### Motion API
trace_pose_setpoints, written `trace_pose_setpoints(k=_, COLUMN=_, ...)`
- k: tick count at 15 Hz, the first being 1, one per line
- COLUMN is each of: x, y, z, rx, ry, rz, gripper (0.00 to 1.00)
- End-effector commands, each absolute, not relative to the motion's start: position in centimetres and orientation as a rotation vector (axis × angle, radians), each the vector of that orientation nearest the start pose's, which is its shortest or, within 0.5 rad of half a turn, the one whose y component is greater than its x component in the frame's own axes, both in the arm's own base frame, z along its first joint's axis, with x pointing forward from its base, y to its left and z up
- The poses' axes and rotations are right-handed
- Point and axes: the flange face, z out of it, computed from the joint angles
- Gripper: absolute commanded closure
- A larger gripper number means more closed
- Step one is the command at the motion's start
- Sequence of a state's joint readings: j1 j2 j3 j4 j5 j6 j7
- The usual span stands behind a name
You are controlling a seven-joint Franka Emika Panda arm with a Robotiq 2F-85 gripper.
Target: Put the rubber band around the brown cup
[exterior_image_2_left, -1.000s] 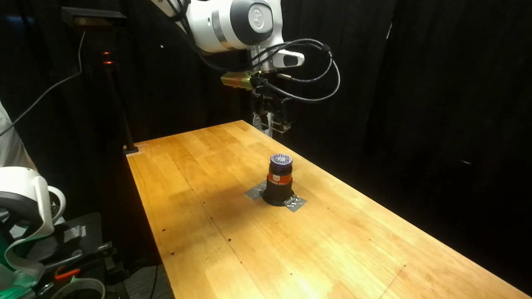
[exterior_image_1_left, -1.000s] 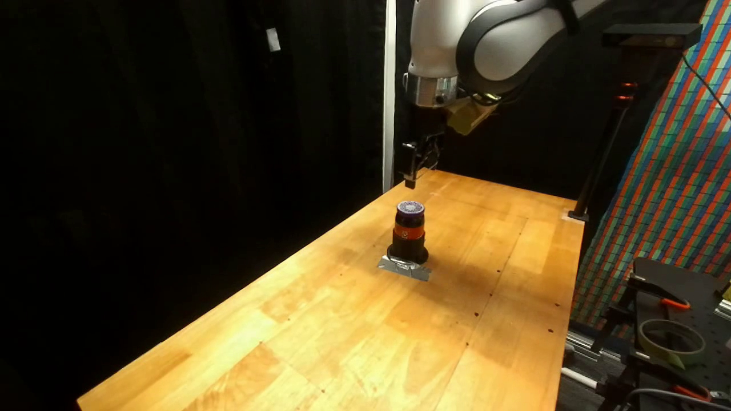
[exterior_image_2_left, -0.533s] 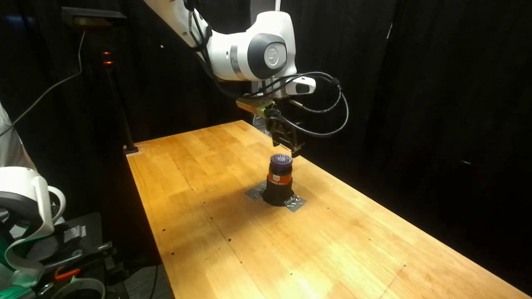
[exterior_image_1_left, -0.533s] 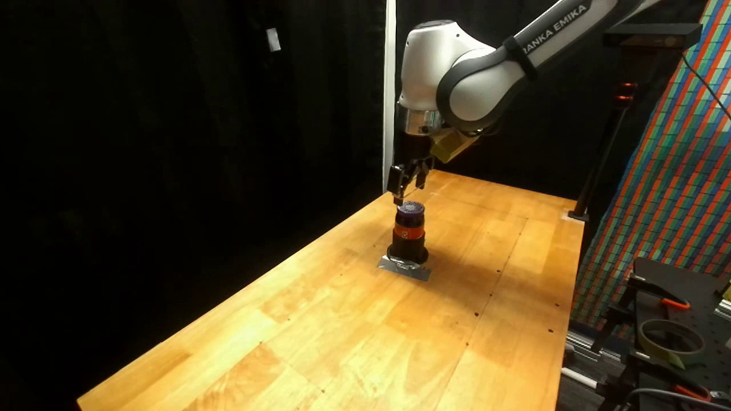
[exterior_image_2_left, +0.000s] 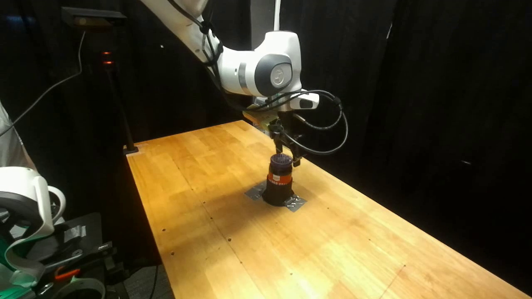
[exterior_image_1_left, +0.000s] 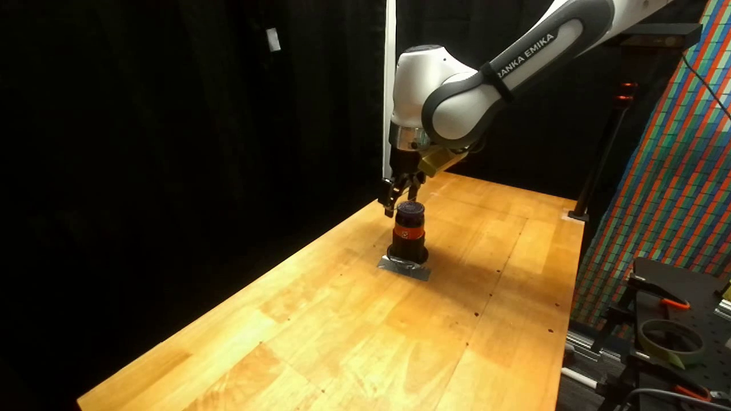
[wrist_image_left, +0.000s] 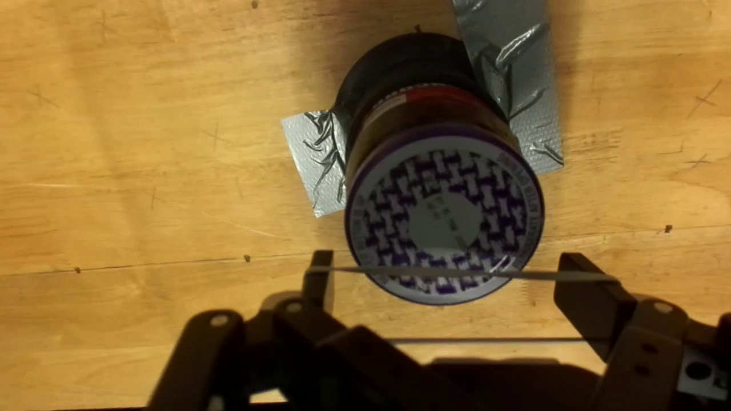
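Observation:
The brown cup is a small dark jar with a red-orange label (exterior_image_1_left: 409, 232), upright in a black base in both exterior views (exterior_image_2_left: 279, 179). Its purple-patterned lid (wrist_image_left: 445, 220) fills the middle of the wrist view. My gripper (wrist_image_left: 447, 262) is open, its fingers spread wider than the lid. The rubber band (wrist_image_left: 536, 275) is stretched around both fingers; its near strand crosses in front of the lid's lower part. In both exterior views the gripper (exterior_image_1_left: 401, 206) is just above and beside the cup's top, on the side of the near table edge. The band is hardly visible there.
Silver tape (wrist_image_left: 528, 85) fixes the black base (exterior_image_2_left: 277, 193) to the wooden table (exterior_image_1_left: 365, 342). A dark pole (exterior_image_2_left: 118, 108) with a sensor stands at a table corner. A side cart with a tape roll (exterior_image_1_left: 673, 339) stands beside the table.
My gripper has come down from well above the table to the level of the cup's lid, moving towards the cup. The lid is now in shadow. The cup has not moved.

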State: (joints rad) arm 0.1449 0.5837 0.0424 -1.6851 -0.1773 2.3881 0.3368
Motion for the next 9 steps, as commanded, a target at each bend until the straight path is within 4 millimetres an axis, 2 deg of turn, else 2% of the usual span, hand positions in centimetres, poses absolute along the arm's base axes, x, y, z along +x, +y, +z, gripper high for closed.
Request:
trace_pose_setpoints(k=1, x=69.3, y=12.1, z=26.6, rx=-3.213, ry=0.063, rz=-0.262, gripper=0.00)
trace_pose_setpoints(k=5, x=69.6, y=11.7, z=25.5, rx=-3.230, ry=0.067, rz=-0.221, gripper=0.00)
trace_pose_setpoints(k=9, x=68.8, y=11.6, z=25.0, rx=-3.216, ry=0.002, rz=-0.026, gripper=0.00)
